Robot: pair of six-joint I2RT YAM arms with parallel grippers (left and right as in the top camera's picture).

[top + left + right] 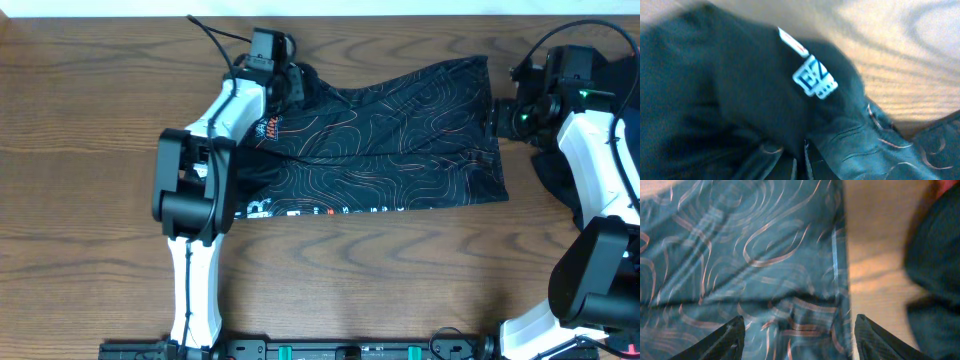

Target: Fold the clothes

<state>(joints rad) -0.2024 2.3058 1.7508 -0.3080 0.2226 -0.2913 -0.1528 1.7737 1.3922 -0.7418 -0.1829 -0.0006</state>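
Overhead looks down; wrist views hug the jersey (400, 130).

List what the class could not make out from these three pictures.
Jersey lettering, overhead: too small, partly under the left arm.
Tag print, left wrist: blurred.
Left gripper fingertips, overhead: hidden by its own wrist.
Dark cloth, overhead: covered by the right arm.

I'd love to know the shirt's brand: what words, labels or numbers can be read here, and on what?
"EZ": on a white tag on the jersey's dark fabric; the smaller marks under it are blurred.
Too small to read: the logo near the jersey's collar.
Too small to read: the white lettering along its near edge.
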